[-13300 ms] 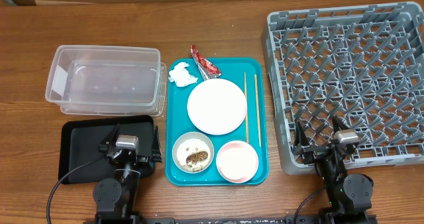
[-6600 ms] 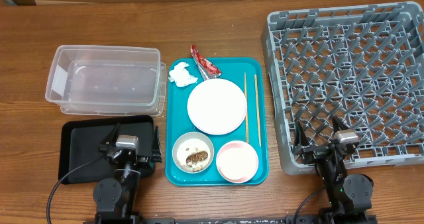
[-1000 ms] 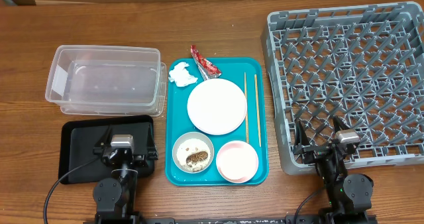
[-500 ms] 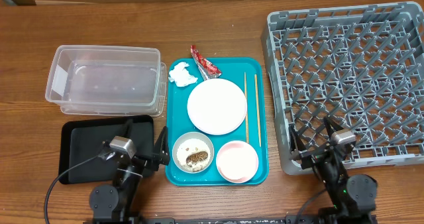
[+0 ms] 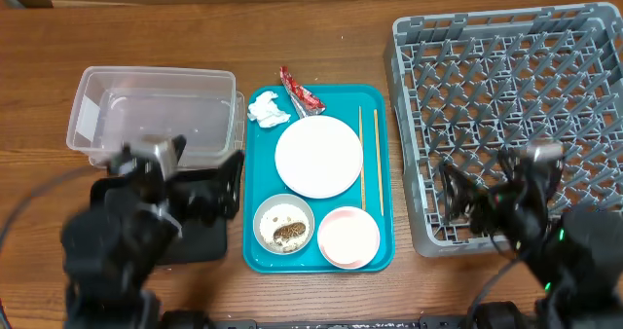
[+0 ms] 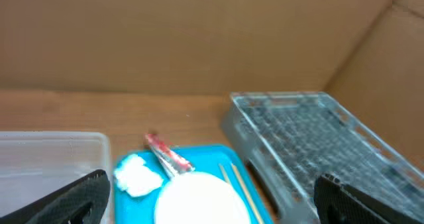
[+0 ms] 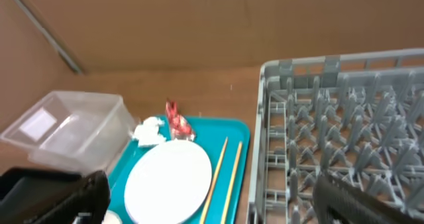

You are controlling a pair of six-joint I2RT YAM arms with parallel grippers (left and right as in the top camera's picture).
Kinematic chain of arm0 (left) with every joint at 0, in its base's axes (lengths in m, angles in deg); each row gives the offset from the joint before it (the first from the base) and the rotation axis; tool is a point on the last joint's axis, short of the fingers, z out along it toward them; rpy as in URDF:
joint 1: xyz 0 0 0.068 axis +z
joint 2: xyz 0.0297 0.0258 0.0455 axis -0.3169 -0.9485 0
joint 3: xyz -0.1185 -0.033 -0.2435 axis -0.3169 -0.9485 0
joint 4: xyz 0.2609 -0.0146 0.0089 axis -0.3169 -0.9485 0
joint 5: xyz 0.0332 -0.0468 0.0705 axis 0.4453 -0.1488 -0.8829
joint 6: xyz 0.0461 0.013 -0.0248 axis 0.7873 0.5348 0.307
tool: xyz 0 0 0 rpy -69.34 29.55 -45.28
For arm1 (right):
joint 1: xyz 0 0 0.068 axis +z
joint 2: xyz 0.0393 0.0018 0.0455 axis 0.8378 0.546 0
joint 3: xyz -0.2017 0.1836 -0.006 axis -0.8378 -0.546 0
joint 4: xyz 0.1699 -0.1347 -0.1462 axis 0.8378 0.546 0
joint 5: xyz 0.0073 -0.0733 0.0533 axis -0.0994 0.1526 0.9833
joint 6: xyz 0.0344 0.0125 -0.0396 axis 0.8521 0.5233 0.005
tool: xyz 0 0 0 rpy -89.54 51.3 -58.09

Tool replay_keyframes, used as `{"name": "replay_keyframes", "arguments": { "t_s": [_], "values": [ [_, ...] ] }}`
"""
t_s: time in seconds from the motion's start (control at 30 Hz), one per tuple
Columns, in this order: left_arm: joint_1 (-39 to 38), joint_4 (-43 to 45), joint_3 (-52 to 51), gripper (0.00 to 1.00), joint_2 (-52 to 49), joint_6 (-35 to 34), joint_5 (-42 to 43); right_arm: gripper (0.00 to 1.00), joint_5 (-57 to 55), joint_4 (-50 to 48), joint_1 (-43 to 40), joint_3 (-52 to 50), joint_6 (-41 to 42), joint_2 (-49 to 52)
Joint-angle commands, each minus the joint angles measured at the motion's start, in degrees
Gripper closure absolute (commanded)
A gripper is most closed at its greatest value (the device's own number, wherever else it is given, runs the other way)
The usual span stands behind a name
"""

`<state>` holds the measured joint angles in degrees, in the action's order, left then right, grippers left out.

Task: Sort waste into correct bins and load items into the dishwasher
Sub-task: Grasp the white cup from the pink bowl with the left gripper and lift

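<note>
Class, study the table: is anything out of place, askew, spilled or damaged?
Little stands out. The red wrapper lies across the far rim of the teal tray, partly on the table. Nothing looks spilled or broken; the food scraps are inside the white bowl.

Open table [image 5: 311, 42] behind teal tray [image 5: 258, 164] (widest room), rack [image 5: 506, 105] walls right, tub [image 5: 156, 115] close left
</note>
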<state>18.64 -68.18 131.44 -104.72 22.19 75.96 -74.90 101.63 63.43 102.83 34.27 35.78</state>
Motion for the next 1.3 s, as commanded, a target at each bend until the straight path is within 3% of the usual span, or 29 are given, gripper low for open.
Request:
{"name": "replay_keyframes", "arguments": {
  "t_s": [0.0, 0.2, 0.27, 0.4, 0.53, 0.63, 0.83, 0.97, 1.27],
  "values": [
    [0.46, -1.18, 8.46, 0.0, -8.07, 0.5, 12.87, 0.0, 1.75, 2.82, 0.26, 7.1, 0.42, 6.71],
    [0.37, 4.11, 11.04, 0.0, -16.28, -3.39, 29.7, 0.0, 10.64, 7.67, 0.26, 9.25, 3.17, 12.59],
    [-0.74, 1.86, 11.04, 0.0, -18.36, -3.3, 29.66, 0.0, 11.13, 7.89, 0.26, 9.22, 3.17, 13.38],
    [-7.8, -8.28, 11.04, 0.0, -21.03, -0.44, 16.72, 0.0, 5.7, 7.45, 0.15, 9.22, 5.95, 14.47],
    [-21.75, -16.96, 11.02, 0.0, -23.04, -0.33, -4.26, 0.0, -4.0, 7.48, 0.15, 9.22, 14.43, 15.13],
    [-31.52, -18.99, 11.02, 0.0, -24.81, -0.31, -12.63, 0.0, -6.93, 7.17, 0.15, 9.22, 17.27, 15.56],
    [-42.97, -20.61, 10.99, 0.01, -30.38, -1.81, -18.34, 0.0, -7.52, 6.58, 0.15, 9.22, 18.23, 17.31],
    [-46.16, -24.04, 10.99, 0.09, -36.98, -6.67, -26.38, 0.0, -7.5, 6.97, 0.15, 9.22, 18.23, 18.51],
    [-46.49, -24.02, 10.99, 0.41, -48.81, -8.57, -20.04, 0.0, -7.5, 7.04, 0.15, 9.22, 18.23, 19.3]
  ]
}}
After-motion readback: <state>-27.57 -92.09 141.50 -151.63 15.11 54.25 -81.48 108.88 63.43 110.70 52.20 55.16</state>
